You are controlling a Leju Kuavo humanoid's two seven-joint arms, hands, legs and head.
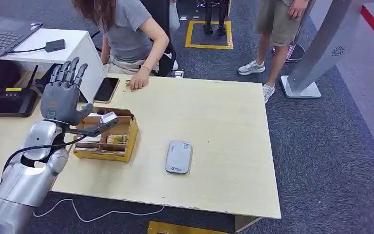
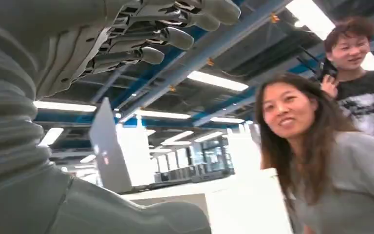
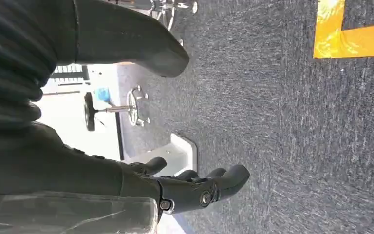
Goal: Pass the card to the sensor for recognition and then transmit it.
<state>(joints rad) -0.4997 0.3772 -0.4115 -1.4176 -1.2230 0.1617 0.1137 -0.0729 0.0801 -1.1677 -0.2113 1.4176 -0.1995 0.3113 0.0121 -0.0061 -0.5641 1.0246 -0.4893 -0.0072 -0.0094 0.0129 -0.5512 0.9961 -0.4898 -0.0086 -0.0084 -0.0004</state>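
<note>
Cards [image 1: 113,140] lay in the wooden box [image 1: 130,131], which sat on the table [image 1: 224,126] toward its left edge, closer to the near edge than the far one. The small white piece [image 1: 108,117] just beside my thumb was my own wrist camera on its bracket, seen over the box.

My left hand [image 1: 63,97] was raised above the table's left side, just left of the box, fingers [image 1: 70,70] straight up and spread, thumb pointing across toward the box. It had hold of nothing. In the left wrist view the same hand [image 2: 126,39] showed its fingers apart against the ceiling lights.

My right hand [image 3: 195,187] hung over dark carpet, fingers loosely curled and apart, with nothing in them.

The sensor [image 1: 178,157], a flat grey unit with rounded corners, lay on the table right of the box, apart from it, near the middle of the near half.

A black phone [image 1: 106,89] lay at the far edge. A person in a grey shirt [image 1: 126,34] crouched behind that edge, one hand [image 1: 137,82] resting on the table beside the phone. A second person [image 1: 275,29] in shorts stood farther back to the right. A black handset device [image 1: 14,100] sat at the far left.
</note>
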